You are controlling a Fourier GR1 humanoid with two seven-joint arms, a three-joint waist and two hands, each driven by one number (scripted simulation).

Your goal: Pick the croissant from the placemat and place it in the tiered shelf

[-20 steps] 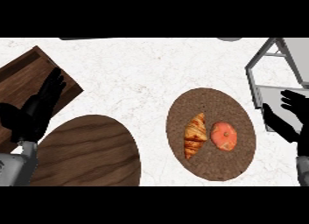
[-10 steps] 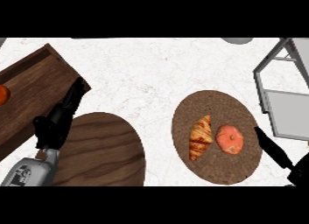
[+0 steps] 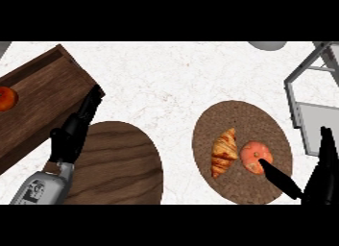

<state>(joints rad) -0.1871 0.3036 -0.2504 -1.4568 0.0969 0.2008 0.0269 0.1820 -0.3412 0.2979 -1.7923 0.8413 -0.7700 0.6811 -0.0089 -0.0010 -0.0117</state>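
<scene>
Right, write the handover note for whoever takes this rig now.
Right hand: open, holding nothing, low at the right, thumb over the round orange item.
Left hand: open, holding nothing, fingers straight, over the wooden tray's edge.
Croissant: on the placemat, beside the orange item, not grasped.
Tiered shelf: at the right; the parts in view hold nothing.
Done: nothing.
Left: grasp the croissant, lift it, place it in the shelf.

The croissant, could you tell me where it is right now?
In the head view, the croissant lies on the left half of the round brown placemat, right of centre, beside an orange fruit on its right.
</scene>
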